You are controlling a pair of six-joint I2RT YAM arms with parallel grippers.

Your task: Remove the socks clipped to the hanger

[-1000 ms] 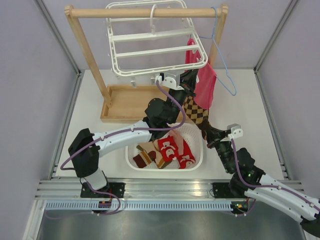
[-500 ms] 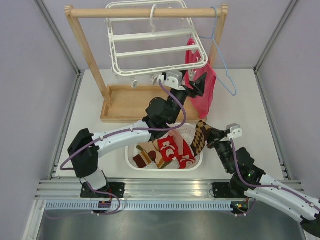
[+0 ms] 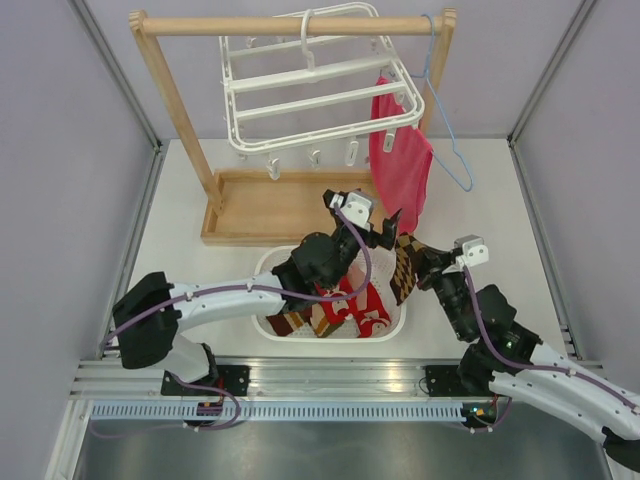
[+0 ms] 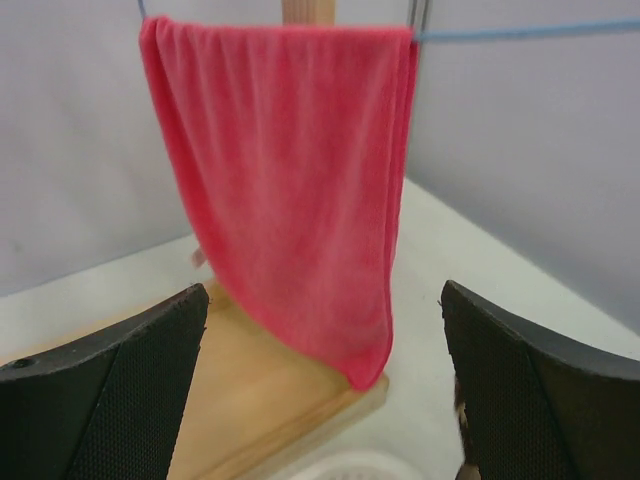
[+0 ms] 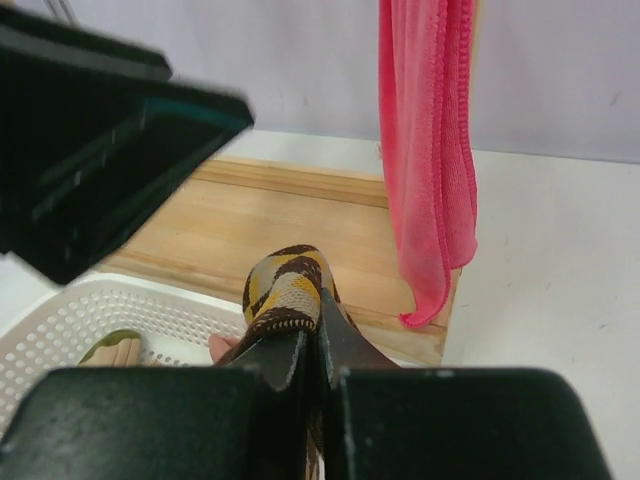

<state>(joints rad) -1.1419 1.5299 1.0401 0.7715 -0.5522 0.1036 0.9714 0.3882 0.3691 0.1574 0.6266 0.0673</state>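
The right gripper [image 3: 412, 262] has its fingers [image 5: 300, 365] clenched on a brown-and-cream diamond sock [image 3: 403, 270]. The sock hangs over the right rim of the white basket [image 3: 262, 318], well below the hanger [image 3: 325, 101]. Other socks [image 3: 345, 305], red and striped, lie in the basket. The left gripper [image 3: 385, 228] hovers above the basket's far edge, fingers [image 4: 110, 380] spread wide and released, facing the red cloth [image 3: 400, 165] by the wooden rack [image 3: 290, 24]. The hanger hangs from the rack's bar, clips [image 3: 313, 157] dangling.
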